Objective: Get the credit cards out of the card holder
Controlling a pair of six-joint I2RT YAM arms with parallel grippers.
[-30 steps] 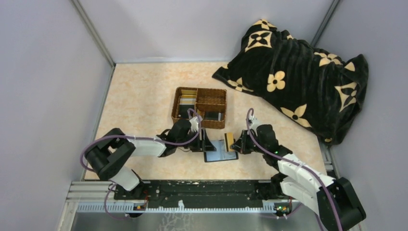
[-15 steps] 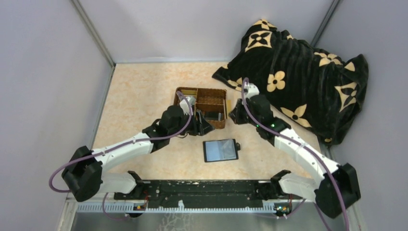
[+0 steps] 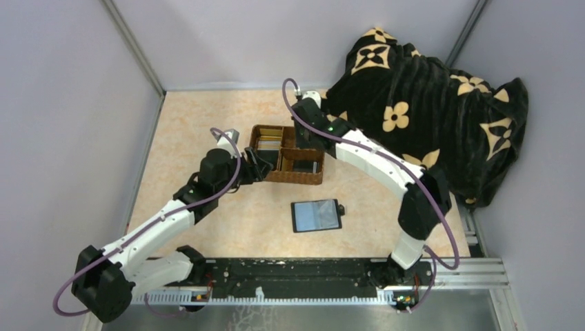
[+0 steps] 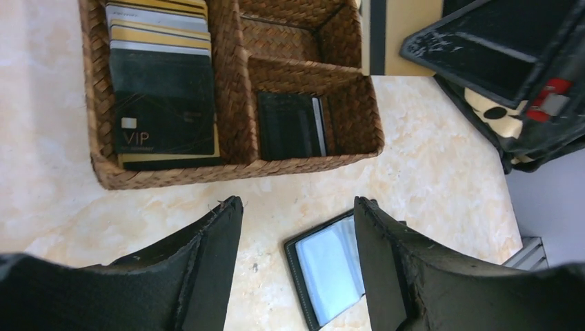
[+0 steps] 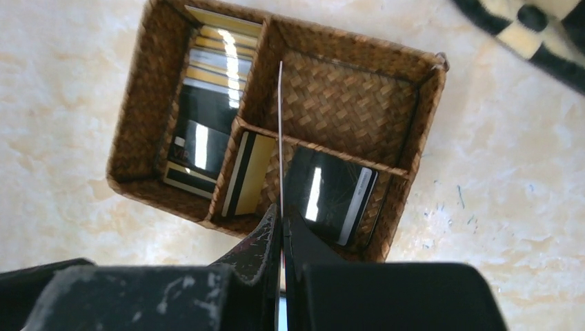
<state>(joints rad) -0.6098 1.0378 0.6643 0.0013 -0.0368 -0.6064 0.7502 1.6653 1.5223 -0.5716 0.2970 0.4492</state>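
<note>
The black card holder lies open and flat on the table, its grey inside up; it also shows in the left wrist view. My right gripper hangs over the brown wicker tray and is shut on a gold card with a black stripe, seen edge-on in the right wrist view between my fingers. My left gripper is open and empty, beside the tray's left front and above the table between tray and holder. More credit cards are stacked in the tray.
The tray has a long compartment with a stack of gold, grey and dark cards, a compartment with dark cards and a bare one. A black blanket with gold flowers fills the back right. Grey walls enclose the table.
Both arms have left the card holder and moved back to the tray. My right gripper carried the gold card from the holder to above the tray. The holder lies alone.
</note>
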